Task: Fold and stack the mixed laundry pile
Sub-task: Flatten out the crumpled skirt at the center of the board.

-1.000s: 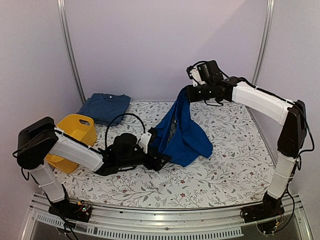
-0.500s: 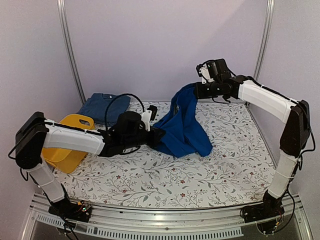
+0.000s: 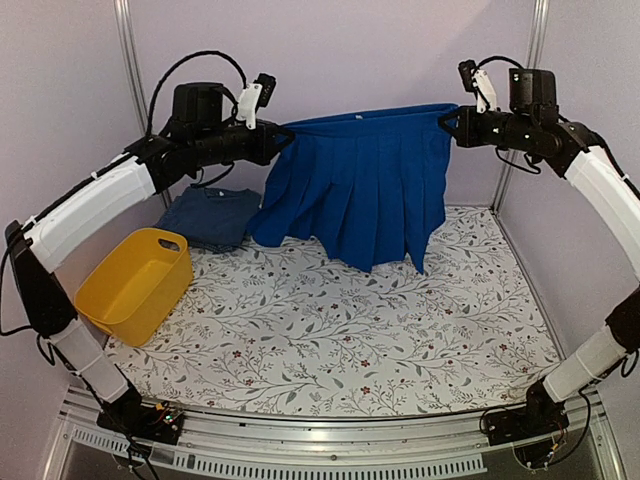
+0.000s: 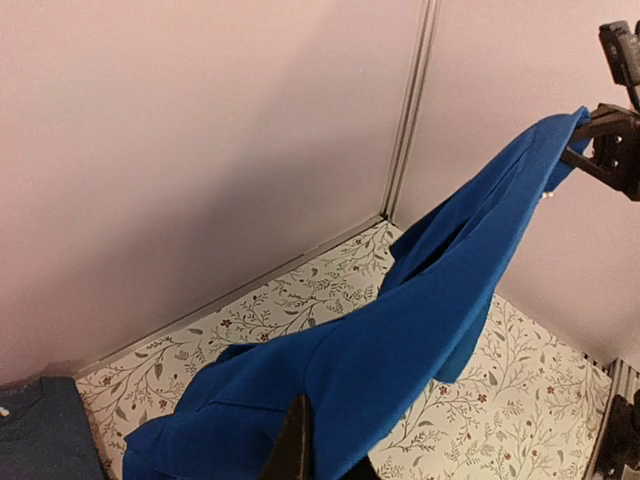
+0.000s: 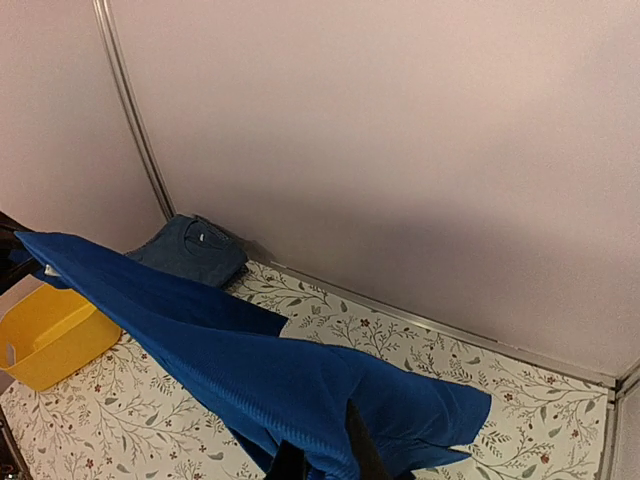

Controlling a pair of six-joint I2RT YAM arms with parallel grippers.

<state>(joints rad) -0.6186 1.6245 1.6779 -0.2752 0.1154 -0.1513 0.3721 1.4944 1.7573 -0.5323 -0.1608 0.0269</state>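
Yellow tub (image 3: 135, 285): it stands on the left side of my worktop (image 3: 330, 350), near my left arm, and nothing shows inside it.
Dark blue T-shirt (image 3: 212, 215): it lies folded flat at the back left of the worktop, just behind the tub, neck towards the rear wall.
My left hand (image 3: 278, 138): raised high above the folded T-shirt, closed on the left top corner of the royal-blue garment (image 3: 365, 190); in my left wrist view one dark finger (image 4: 295, 450) shows against the cloth.
Royal-blue garment: it is stretched wide between my two hands, top edge almost level. It hangs in vertical folds in front of the rear wall. The lower edge is uneven and sits above the back of the worktop; I cannot tell whether it touches.
My right hand (image 3: 448, 122): held at about the same height on the right, clamped on the garment's right top corner.
Worktop: covered in a pale cloth with a leaf-and-flower print.
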